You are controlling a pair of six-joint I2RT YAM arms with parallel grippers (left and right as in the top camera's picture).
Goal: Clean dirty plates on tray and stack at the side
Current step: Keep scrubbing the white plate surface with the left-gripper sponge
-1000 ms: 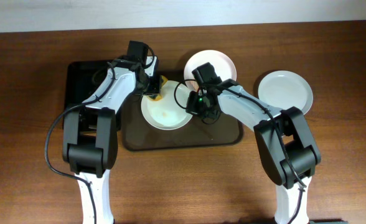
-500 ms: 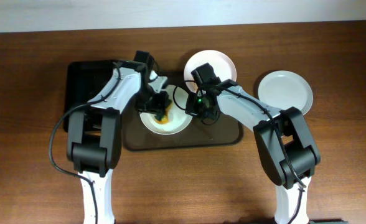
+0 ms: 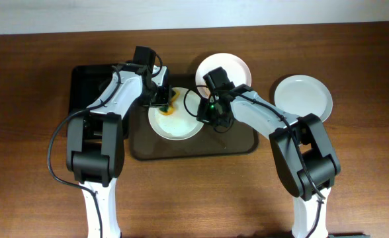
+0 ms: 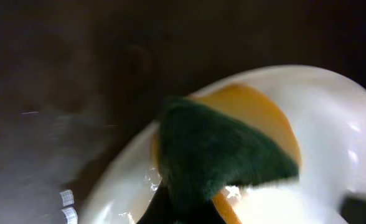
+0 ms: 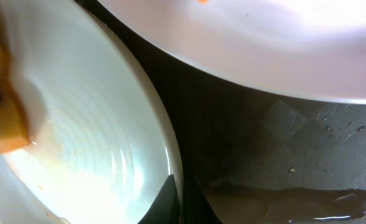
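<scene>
While left gripper point(image 3: 164, 100) is clamping sponge point(image 4: 223, 149) and right gripper point(image 3: 205, 118) is pinching plate point(image 3: 180, 127) rim, your hard strokes are risking rim slip.

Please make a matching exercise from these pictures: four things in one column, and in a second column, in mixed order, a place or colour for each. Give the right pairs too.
Things:
1. sponge
2. black bin
3. left plate
4. right plate

Places or colours:
a. on the bare table, beside the tray
b. on the tray, under the sponge
c. yellow and green
d. left of the tray

Pairs: 1-c, 2-d, 3-b, 4-a.
</scene>
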